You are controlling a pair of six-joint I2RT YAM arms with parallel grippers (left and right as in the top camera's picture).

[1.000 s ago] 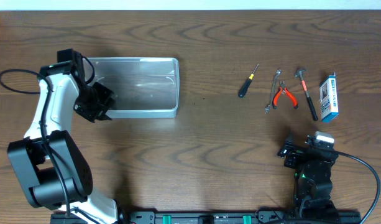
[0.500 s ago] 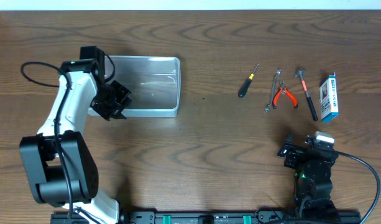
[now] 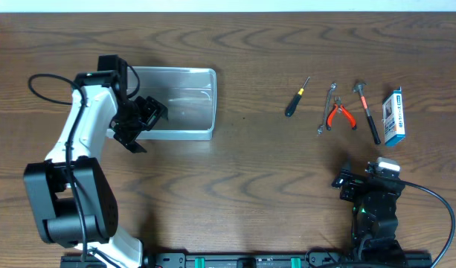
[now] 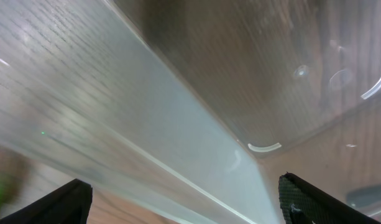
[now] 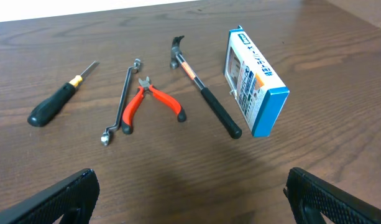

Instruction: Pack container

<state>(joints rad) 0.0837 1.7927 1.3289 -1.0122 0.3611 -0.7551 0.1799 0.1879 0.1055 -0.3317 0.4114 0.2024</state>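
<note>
Between fingers [image 4: 53, 202] of left hand [image 3: 149, 127] — spread wide — container [image 3: 187, 100] wall (clear), near side

Table [image 3: 250, 171]: wood-grain top, dark brown, smooth, low sheen.
Container [image 3: 183, 135]: clear plastic, glossy; the wall between the fingers looks milky and streaked with highlights.
Fingers [image 4: 59, 202] of the left gripper [image 4: 184, 208]: black, matt, finely grained.
Fingers [image 5: 53, 196] of the right gripper [image 5: 193, 199]: black, matt.
Screwdriver [image 5: 53, 104], ahead of the right gripper: black plastic handle with a soft shine, bare metal shaft.
Wrench [image 5: 123, 96]: bare bright metal.
Pliers [image 5: 159, 98]: glossy red-orange grips, dark metal nose.
Hammer [image 5: 206, 92]: dark metal head, reddish shaft, black matt grip.
Box [image 5: 255, 81]: printed cardboard, blue and white, slightly glossy.
</note>
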